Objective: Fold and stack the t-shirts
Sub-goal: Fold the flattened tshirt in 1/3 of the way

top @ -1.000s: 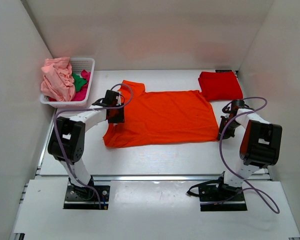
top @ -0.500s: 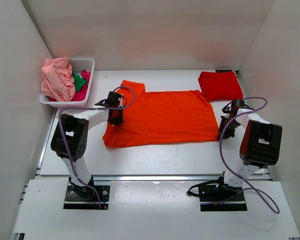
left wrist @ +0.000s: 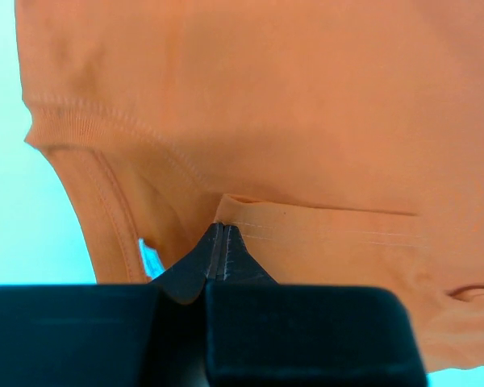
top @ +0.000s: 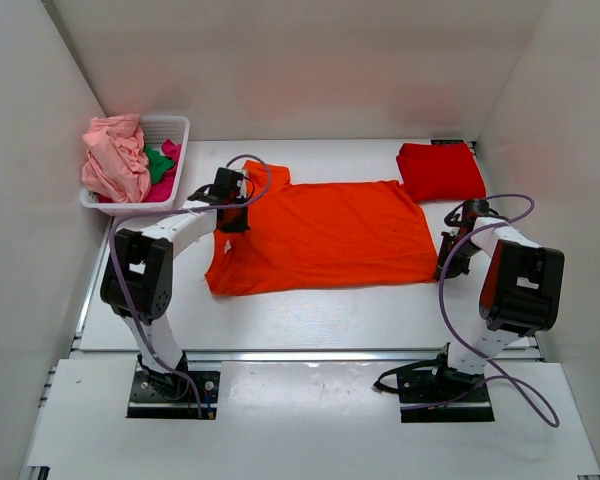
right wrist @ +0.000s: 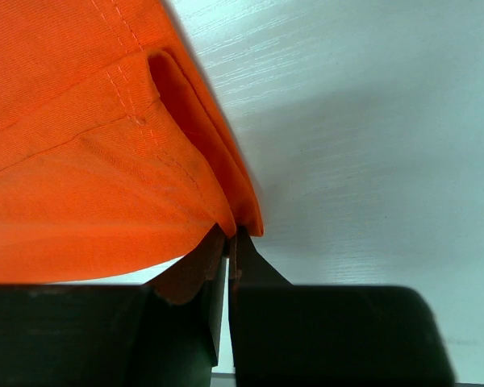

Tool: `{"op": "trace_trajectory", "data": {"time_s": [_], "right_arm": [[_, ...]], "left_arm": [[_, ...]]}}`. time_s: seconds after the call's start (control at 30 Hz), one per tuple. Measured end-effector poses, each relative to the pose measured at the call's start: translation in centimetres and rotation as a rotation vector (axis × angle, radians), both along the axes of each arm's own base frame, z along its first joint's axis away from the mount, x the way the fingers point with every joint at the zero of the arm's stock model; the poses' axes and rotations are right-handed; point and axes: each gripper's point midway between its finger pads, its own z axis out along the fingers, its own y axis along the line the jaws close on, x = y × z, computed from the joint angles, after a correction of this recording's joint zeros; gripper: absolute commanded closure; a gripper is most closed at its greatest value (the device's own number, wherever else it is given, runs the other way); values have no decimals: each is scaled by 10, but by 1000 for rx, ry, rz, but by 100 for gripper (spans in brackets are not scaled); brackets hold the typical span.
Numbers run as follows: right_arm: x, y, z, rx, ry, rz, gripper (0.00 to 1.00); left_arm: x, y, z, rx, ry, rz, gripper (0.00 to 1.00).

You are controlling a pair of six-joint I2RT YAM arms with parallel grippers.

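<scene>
The bright orange t-shirt (top: 330,235) lies with its near side folded over in the middle of the table. My left gripper (top: 230,218) is at its left edge near the collar, jaws shut (left wrist: 223,228) and empty above the orange cloth (left wrist: 306,121). At the shirt's near right corner my right gripper (top: 446,265) is shut (right wrist: 232,234) on the hem of the orange cloth (right wrist: 81,145). A folded red t-shirt (top: 440,170) rests at the back right. Pale pink (top: 115,160), green (top: 158,163) and magenta (top: 170,150) t-shirts are heaped in the basket.
The white mesh basket (top: 177,122) stands in the back left corner against the wall. White walls close in the table on the left, back and right. A metal rail (top: 310,352) runs across the near edge ahead of the arm bases.
My left gripper has shut empty above the shirt's left edge and moved toward the back of the table along it. The right arm has not moved.
</scene>
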Motion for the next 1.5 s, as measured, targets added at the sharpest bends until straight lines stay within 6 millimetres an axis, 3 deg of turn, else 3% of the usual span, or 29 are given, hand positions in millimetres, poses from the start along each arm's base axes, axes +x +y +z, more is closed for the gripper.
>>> {"op": "trace_trajectory", "data": {"time_s": [0.37,0.73,0.77,0.87,0.9,1.0,1.23,1.37,1.5], "right_arm": [[0,0,0,0,0,-1,100],[0,-3,0,1,2,-11,100],[-1,-3,0,1,2,-11,100],[-1,-3,0,4,1,-15,100],[-1,-3,0,5,2,-18,100],[-1,-4,0,6,2,-20,100],[0,-5,0,15,8,-31,100],[0,-5,0,16,11,-31,100],[1,-4,0,13,11,-26,100]], "left_arm": [[30,-29,51,-35,-118,-74,100],[41,-42,53,-25,-121,-127,100],[42,-42,50,-19,-114,-131,96],[39,-40,42,-5,-89,-140,68],[36,-38,40,-6,-82,-135,57],[23,-22,34,-5,-60,-114,45],[-32,37,41,44,5,-25,46],[-74,47,42,67,38,-29,46],[-100,52,23,90,112,-30,46]]}}
